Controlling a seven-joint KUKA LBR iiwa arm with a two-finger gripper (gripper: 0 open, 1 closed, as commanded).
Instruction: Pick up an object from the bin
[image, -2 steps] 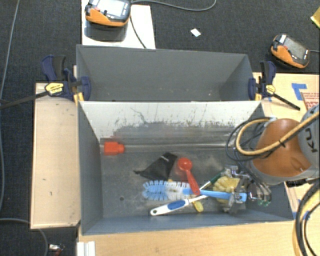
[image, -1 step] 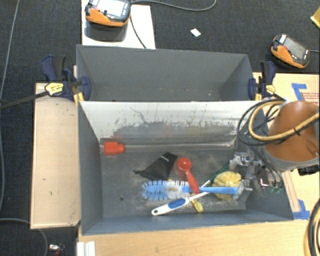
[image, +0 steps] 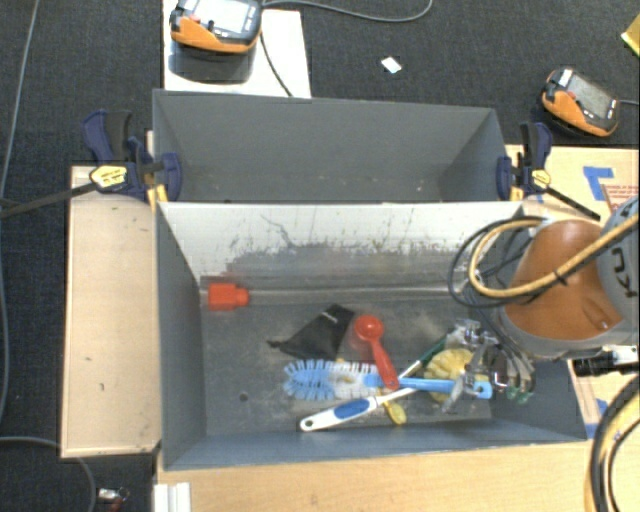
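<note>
My gripper (image: 473, 365) is low at the right end of the bin floor, under the arm's orange cover. It sits right over a yellow lump (image: 452, 361) with a green piece (image: 432, 352) at its left side. A blue bar (image: 438, 384) runs leftward from under the gripper. Just left of that lie a red scoop (image: 373, 340) and a blue-and-white bristle brush (image: 322, 379). A white and blue handled brush (image: 345, 409) lies aslant near the front wall. Whether anything is held is hidden.
A black crumpled piece (image: 316, 334) lies left of the red scoop. An orange block (image: 228, 295) rests against the back wall at the far left. The arm and its cables hang over the bin's right rim.
</note>
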